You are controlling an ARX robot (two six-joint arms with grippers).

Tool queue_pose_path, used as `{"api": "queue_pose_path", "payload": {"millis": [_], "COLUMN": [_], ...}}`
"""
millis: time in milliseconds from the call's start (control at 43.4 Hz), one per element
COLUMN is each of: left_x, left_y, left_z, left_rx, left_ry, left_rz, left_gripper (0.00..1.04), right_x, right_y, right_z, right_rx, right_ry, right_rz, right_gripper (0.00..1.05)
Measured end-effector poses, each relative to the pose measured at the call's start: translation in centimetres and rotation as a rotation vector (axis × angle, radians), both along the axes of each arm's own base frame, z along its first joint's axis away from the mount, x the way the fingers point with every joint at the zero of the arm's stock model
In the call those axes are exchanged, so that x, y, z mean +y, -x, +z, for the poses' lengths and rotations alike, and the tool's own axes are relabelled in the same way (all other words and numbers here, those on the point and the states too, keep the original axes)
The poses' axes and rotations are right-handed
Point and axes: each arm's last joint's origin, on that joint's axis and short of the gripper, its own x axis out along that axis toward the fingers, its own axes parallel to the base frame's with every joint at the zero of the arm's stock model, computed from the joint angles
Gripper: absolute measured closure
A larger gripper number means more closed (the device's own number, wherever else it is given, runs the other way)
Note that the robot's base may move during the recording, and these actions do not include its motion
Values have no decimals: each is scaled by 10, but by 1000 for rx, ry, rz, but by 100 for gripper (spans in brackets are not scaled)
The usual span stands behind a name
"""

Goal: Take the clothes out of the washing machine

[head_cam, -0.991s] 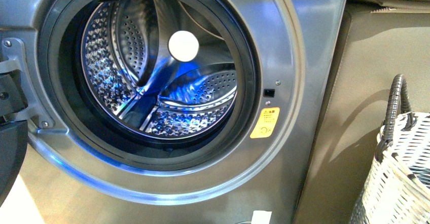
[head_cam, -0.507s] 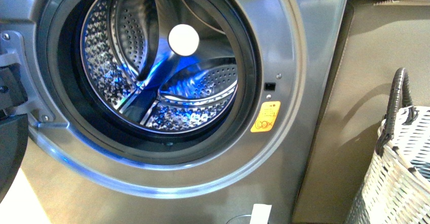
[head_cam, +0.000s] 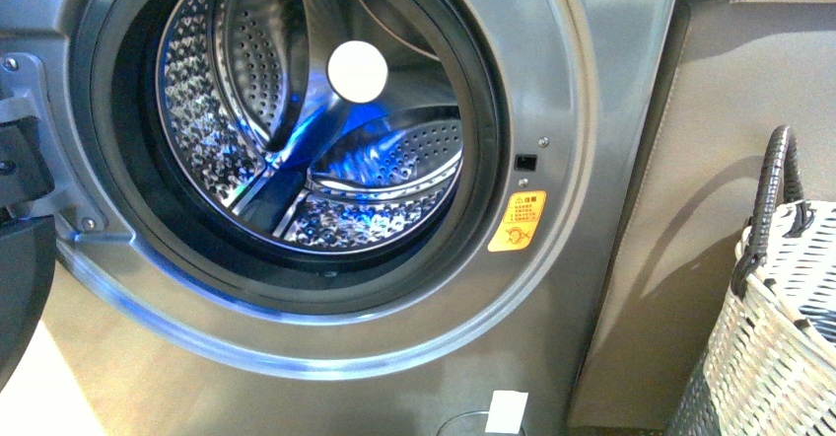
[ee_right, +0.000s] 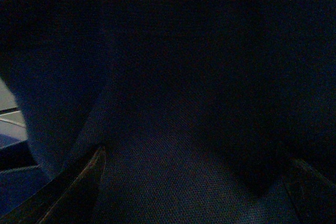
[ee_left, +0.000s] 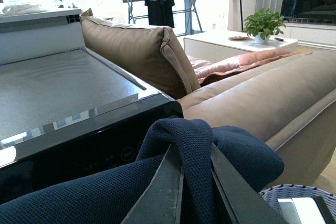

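Clothes (ee_left: 79, 198), navy knit, hang outside the washing machine (head_cam: 562, 110) near its top, a fold clenched in the left tool (ee_left: 195, 156), probably held high to reach the basket (head_cam: 779, 337); drum (head_cam: 306, 130) shows bare; right wrist view dark, so right tool's state cannot be told.

From my console I read the washing machine (head_cam: 562, 91) as satin grey metal, its drum (head_cam: 197, 101) glossy perforated steel, the seal (head_cam: 488, 130) matt black rubber, the basket (head_cam: 769, 357) coarse weave, and the clothes (ee_left: 194, 140) navy knit cloth.
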Motion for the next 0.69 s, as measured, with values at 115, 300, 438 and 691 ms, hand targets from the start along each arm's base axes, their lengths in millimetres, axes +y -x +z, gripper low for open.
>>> {"api": "queue_pose_path", "payload": {"millis": [115,300,438,691], "left_x": [0,0,0,0], "left_y": [0,0,0,-1], "left_z": [0,0,0,-1], "left_rx": [0,1,1,3], "left_ry": [0,1,1,0], "left_rz": [0,5,8,12], "left_gripper": [97,97,97,97], "right_x": [3,14,22,25], "right_y": [-1,-4,-10,-23], "right_z": [-1,0,2,0], "right_rx": [4,8,17,59], "right_ry": [2,11,-2,-47], "right_rz": [-10,-26,-60,-125], "right_gripper": [8,8,8,41]}}
